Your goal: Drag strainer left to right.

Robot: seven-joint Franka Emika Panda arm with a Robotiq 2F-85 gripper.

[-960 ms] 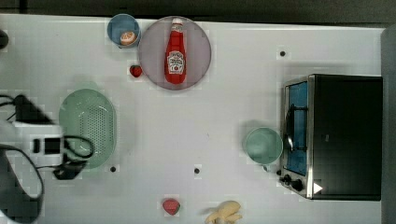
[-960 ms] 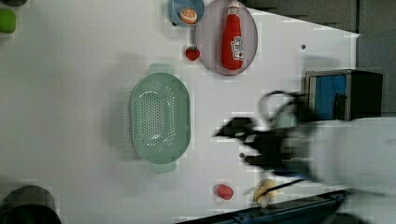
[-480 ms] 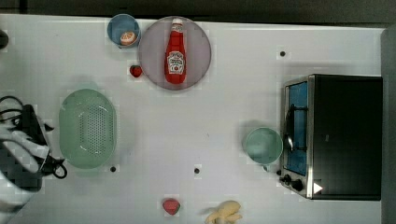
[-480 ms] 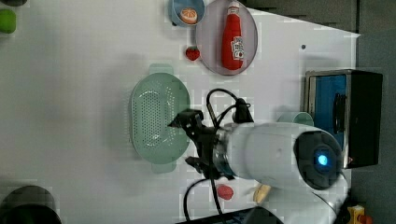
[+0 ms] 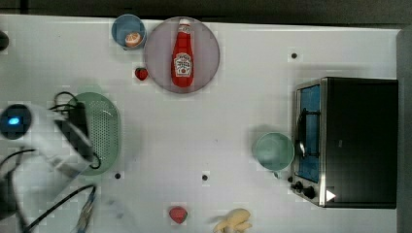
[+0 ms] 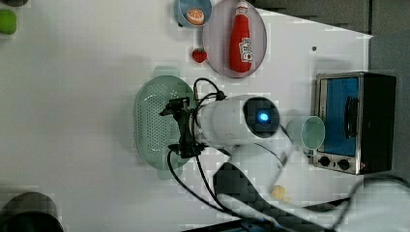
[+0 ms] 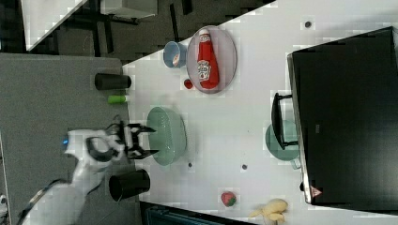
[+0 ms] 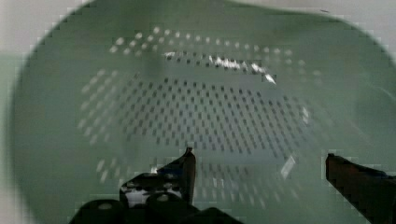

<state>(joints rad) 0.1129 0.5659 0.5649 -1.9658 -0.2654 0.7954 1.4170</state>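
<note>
Strainer: the strainer sits on the white worktop at the top view's left, well apart from everything else; its perforated floor is empty in the wrist view.

My gripper: the gripper hangs over the strainer. In the left view it lies across the basin toward the left view's right rim.

Fingers: spread apart, holding nothing. In the wrist view one finger and its partner stand wide, with the basin's holes showing between them.

Contact: I cannot tell whether a fingertip touches the plastic; the right view suggests they are level with the rim.

Neighbours: teal bowl just beside the toaster oven at the top view's right; ketchup bottle on a plate; strawberry near the plate.

Progress: my judgement is early. The strainer lies at its starting end, no drag is evident, and the whole crossing is left.

Next: hook a finger inside the wall, then pull toward the top view's right.

Risk: the open stretch ends at the teal bowl, so stop short of it.
</note>
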